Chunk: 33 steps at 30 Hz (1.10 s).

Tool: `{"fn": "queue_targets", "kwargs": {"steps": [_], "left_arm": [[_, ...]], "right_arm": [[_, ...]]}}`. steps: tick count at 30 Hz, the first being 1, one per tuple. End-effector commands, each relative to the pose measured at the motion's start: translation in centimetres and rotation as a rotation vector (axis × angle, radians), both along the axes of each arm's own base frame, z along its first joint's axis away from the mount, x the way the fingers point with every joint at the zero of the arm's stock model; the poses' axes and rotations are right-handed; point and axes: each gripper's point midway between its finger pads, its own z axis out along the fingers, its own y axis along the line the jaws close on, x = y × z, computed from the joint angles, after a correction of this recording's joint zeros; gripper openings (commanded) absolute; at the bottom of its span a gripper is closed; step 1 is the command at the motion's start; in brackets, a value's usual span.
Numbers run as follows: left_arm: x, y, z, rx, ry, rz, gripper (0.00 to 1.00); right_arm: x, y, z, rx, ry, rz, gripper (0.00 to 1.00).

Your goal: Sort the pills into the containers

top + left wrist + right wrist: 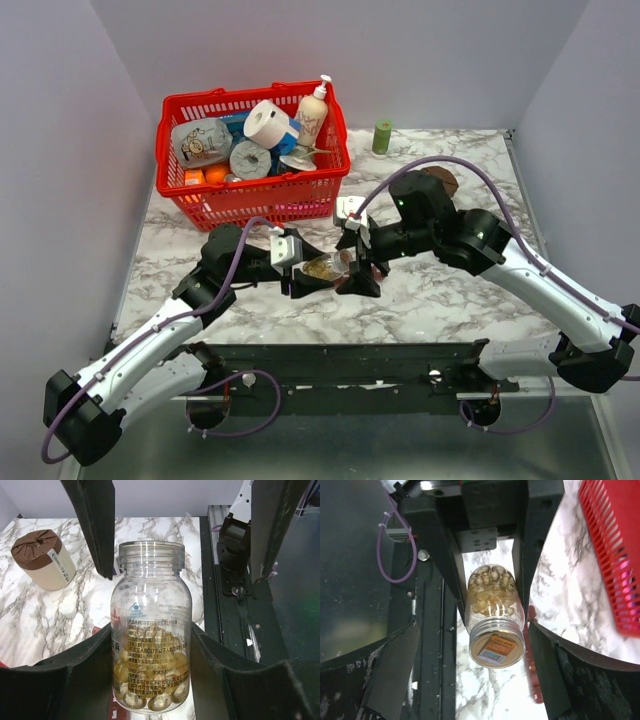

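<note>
The left arm [150,350] and right arm [545,275] share one build: white shell links between bulky black joint housings. A purple cable [440,158] loops along each, cinched with a white zip tie [383,526]. Small white camera blocks [286,248] sit at the wrists. The jaws are flat matte-black plates, seemingly faced with scuffed dark tape.

Basket [258,200] at the table's [450,295] back-left, a roll [268,122] and pump bottle [312,115] in it. Small cylinder [382,137] at the back edge, right of the basket. Capped jar [441,183] right of centre. Bottle [325,267] mid-table, pills [150,690] inside.
</note>
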Motion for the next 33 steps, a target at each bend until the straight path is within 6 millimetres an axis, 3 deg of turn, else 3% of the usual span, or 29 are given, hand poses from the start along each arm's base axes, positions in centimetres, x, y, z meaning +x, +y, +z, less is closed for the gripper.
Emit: {"fn": "queue_targets", "kwargs": {"steps": [1,5,9,12,15,18,21,23,25,27,28,32,33], "left_arm": [[0.3,0.1,1.1,-0.032,-0.045,0.021,0.00],[0.3,0.2,1.0,-0.037,-0.044,0.026,0.00],[0.2,0.2,0.8,-0.036,-0.040,0.023,0.00],[0.2,0.1,0.7,-0.037,-0.037,0.016,0.00],[0.1,-0.1,0.5,-0.030,-0.026,0.000,0.00],[0.0,-0.4,-0.1,-0.013,-0.003,-0.024,0.00],[0.2,-0.7,-0.9,0.021,0.021,-0.042,0.00],[0.4,-0.9,-1.1,0.032,0.019,-0.047,0.00],[0.5,-1.0,-1.4,0.040,0.028,-0.054,0.00],[0.7,-1.2,-1.6,0.043,0.030,-0.054,0.00],[0.7,-1.2,-1.5,0.041,0.028,-0.055,0.00],[0.7,-1.2,-1.8,0.042,0.032,-0.055,0.00],[0.7,-1.3,-1.6,0.036,0.031,-0.056,0.00]], "right_arm": [[0.4,-0.4,-0.6,-0.037,0.108,-0.105,0.95],[0.6,-0.4,-1.0,-0.042,0.085,-0.102,0.82],[0.5,-0.5,-0.8,-0.035,0.045,-0.065,0.47],[0.5,-0.2,-0.5,-0.031,-0.001,-0.015,0.31],[0.3,0.1,0.5,-0.010,-0.081,0.080,0.24],[-0.9,0.3,2.2,0.031,-0.213,0.264,0.22],[-1.4,0.5,2.5,0.017,-0.408,0.415,0.21],[-2.1,0.6,1.8,-0.008,-0.570,0.542,0.21],[-2.3,0.5,-0.2,-0.066,-0.724,0.648,0.21],[-1.7,0.0,-0.9,-0.113,-0.850,0.676,0.22],[-1.9,-0.2,-2.8,-0.142,-0.886,0.721,0.22],[-1.2,-0.3,-2.8,-0.141,-0.970,0.691,0.27],[-1.1,-0.3,-2.5,-0.139,-0.957,0.675,0.35]]}}
